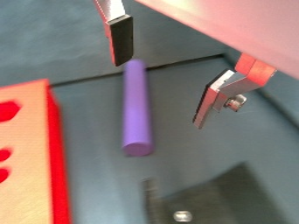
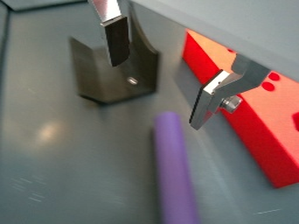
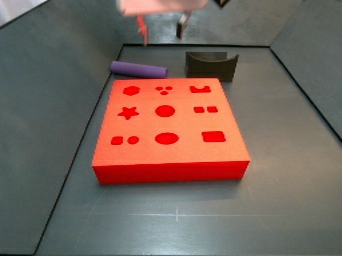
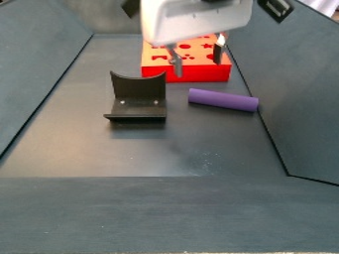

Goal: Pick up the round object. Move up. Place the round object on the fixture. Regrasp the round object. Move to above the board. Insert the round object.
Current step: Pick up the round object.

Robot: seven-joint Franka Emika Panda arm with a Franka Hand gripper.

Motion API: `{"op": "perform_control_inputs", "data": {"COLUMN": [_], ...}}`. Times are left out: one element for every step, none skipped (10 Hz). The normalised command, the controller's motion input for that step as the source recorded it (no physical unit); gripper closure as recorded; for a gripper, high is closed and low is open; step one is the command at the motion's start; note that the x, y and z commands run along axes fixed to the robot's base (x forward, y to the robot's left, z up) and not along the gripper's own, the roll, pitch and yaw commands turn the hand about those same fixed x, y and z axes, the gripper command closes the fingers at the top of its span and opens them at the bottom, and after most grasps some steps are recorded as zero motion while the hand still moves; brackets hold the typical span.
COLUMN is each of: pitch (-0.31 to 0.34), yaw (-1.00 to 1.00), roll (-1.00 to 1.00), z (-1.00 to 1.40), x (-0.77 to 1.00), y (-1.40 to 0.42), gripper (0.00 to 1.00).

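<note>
We see the gripper [image 1: 163, 74] hovering above the grey floor [image 4: 199, 149] with its jaws spread wide and nothing between them; the two silver fingers [image 2: 114, 39] with their dark pads show in both wrist views. The round object [image 1: 138, 109], a purple peg, lies flat on the floor below the open jaws. In a side view it [image 3: 138, 70] rests just beyond the far edge of the board [image 3: 167, 125], apart from it, and beside the fixture [image 3: 211, 64]. In a side view the peg [image 4: 221, 99] lies to one side of the fixture [image 4: 135, 99], not touching it.

We judge that the first step, picking up the round object, is in hand and not yet done: the peg is untouched. The next move calls for a descent that brings one finger to each long side of the peg, so that the jaws close across its width; in a wrist view one finger [image 1: 121, 39] stands close over the peg's end, so we judge that some centring is needed first.

The board [image 2: 246, 109] and the fixture [image 2: 111, 74] flank the working space on either side. We see nothing lying over the peg; the main hazard, in our judgement, is that it rolls when touched.
</note>
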Motion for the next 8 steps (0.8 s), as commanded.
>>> {"op": "perform_control_inputs", "data": {"pitch": [-0.034,-0.169,-0.234,-0.243,-0.174,-0.234,-0.244,-0.22], "yaw": [0.46,0.51,0.4,0.42,0.43,0.45,0.4,0.29], "roll": [0.21,0.2,0.15,0.0,-0.01,-0.03,0.0,-0.03], "z": [-0.85,-0.8,-0.72,-0.55,-0.34,-0.36,-0.41,-0.33], "x": [-0.49,-0.59,-0.39,-0.3,-0.19,-0.26,-0.26,-0.34], "y": [-0.63,-0.45,0.0,0.23,0.28,0.12,0.0,0.0], "gripper": [0.0,0.0,0.0,0.0,0.0,0.0,0.0,0.0]}}
